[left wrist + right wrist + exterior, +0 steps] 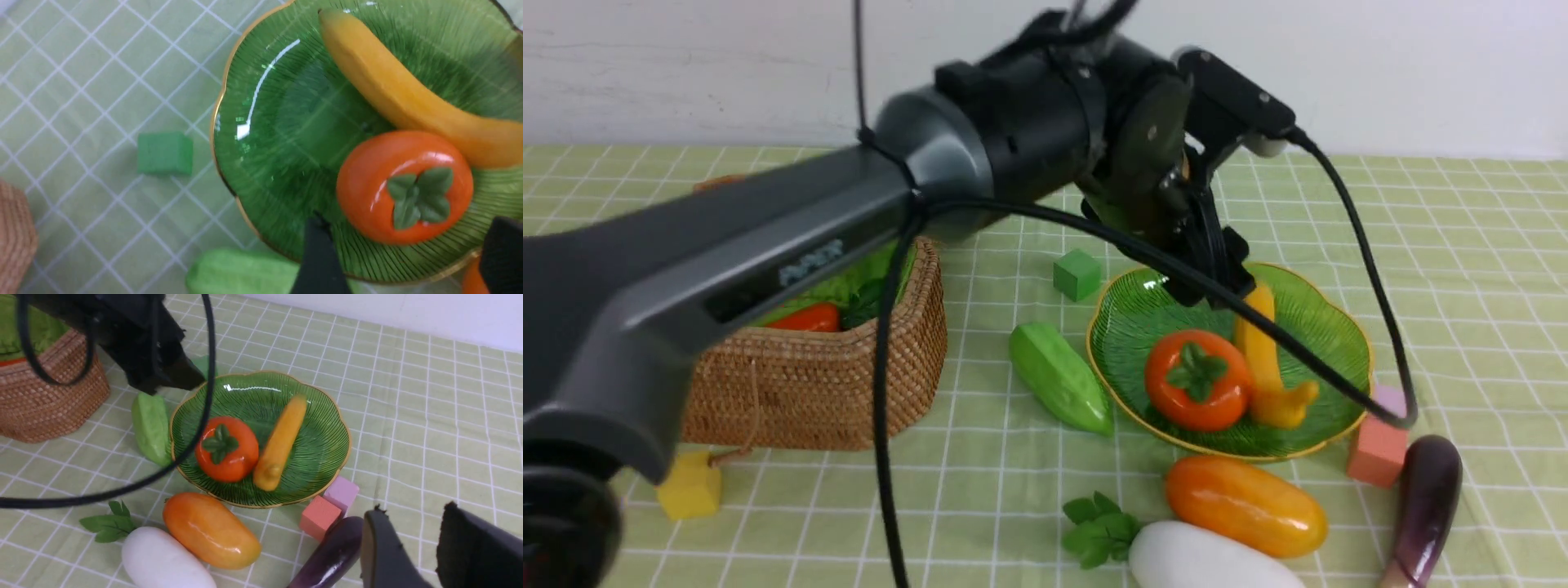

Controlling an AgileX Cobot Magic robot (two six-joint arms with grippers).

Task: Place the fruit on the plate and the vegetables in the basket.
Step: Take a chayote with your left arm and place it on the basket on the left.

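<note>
1. The left gripper point(408, 222) hangs over the plate point(1131, 327) with its jaws apart and nothing in them. The wrist view shows the persimmon point(1196, 380) between the two fingers, but it sits on the glass and is not gripped.
2. The banana point(1262, 351) lies in the plate beside the persimmon, so two of the three fruits look to be in place. Open jaws above them suit an arm that has nothing more to carry here.
3. The mango point(1245, 506) lies on the cloth just in front of the plate's rim, pressed against the radish point(1201, 559). It seems to be the one fruit left out.
4. The basket point(809, 384) stands well to the robot's left, with the pepper point(805, 318) on its green lining. The gourd point(1058, 376) lies between basket and plate, one end just beside the rim.
5. The right gripper point(414, 510) hovers high above the table, jaws apart and empty.
6. The left arm point(727, 245) and its cable point(882, 408) stretch across the basket, which could crowd a delivery there.
7. An orange cube point(318, 516) and a pink cube point(341, 494) sit between plate and eggplant. A green cube point(1076, 273) stands behind the plate and a yellow cube point(690, 486) at the basket's front corner.
</note>
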